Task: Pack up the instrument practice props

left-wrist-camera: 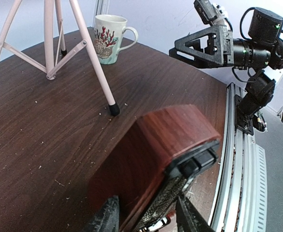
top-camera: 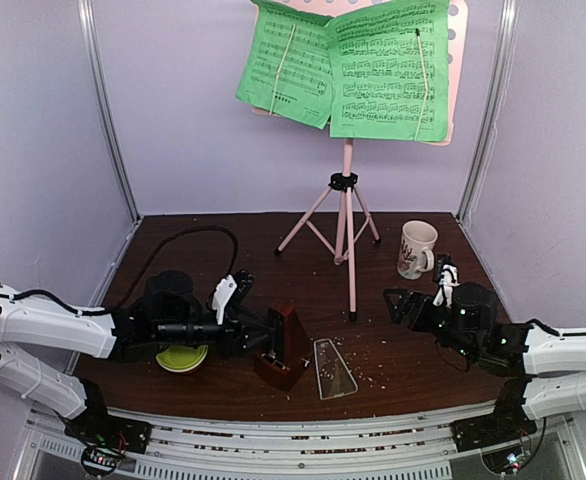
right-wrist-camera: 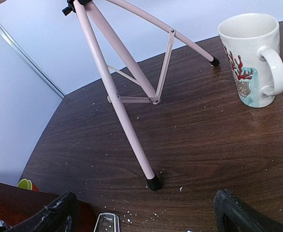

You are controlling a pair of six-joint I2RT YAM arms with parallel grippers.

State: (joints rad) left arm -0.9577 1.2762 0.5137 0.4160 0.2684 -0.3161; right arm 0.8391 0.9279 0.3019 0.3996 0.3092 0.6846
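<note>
The dark red pyramid metronome stands at the front centre of the table. My left gripper reaches it from the left, and in the left wrist view its fingers press against both sides of the metronome. The clear plastic cover lies flat just right of it. At the back rises the pink music stand, with green sheet-music pages on its desk. My right gripper hangs open and empty to the right, facing a stand leg.
A white mug with a red coral print sits right of the stand's legs, close behind my right gripper. A yellow-green bowl lies under my left arm. Pale crumbs dot the dark wood table.
</note>
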